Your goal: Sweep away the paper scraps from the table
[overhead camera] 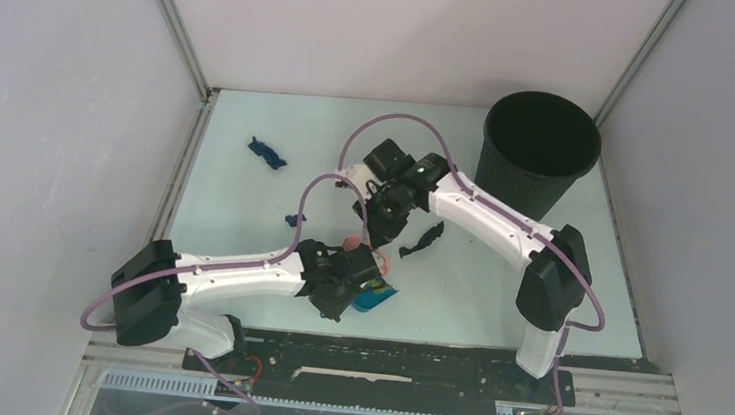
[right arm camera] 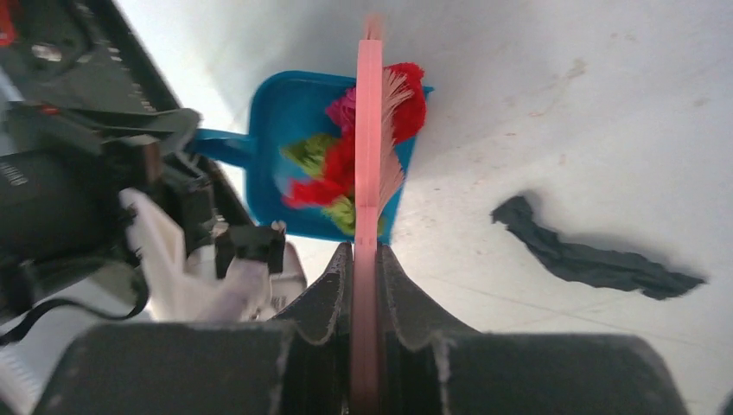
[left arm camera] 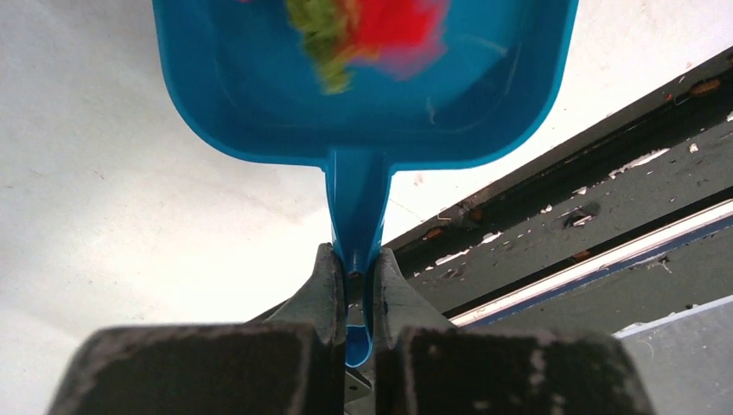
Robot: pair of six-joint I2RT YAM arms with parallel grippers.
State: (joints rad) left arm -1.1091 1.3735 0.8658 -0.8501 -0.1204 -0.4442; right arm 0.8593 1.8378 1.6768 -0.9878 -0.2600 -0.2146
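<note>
Left jaws grip the dustpan point(left arm camera: 246, 91), right jaws the brush point(right arm camera: 369, 130); some paper scraps point(right arm camera: 324, 177) are in it, but a black scrap point(overhead camera: 428, 239) at its 1 o'clock and blue ones point(overhead camera: 267, 152) at 11 o'clock litter the counter point(overhead camera: 496, 299).

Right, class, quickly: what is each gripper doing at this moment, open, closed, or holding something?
Left gripper: closed on the handle of the blue dustpan.
Right gripper: closed on the pink brush.
</note>
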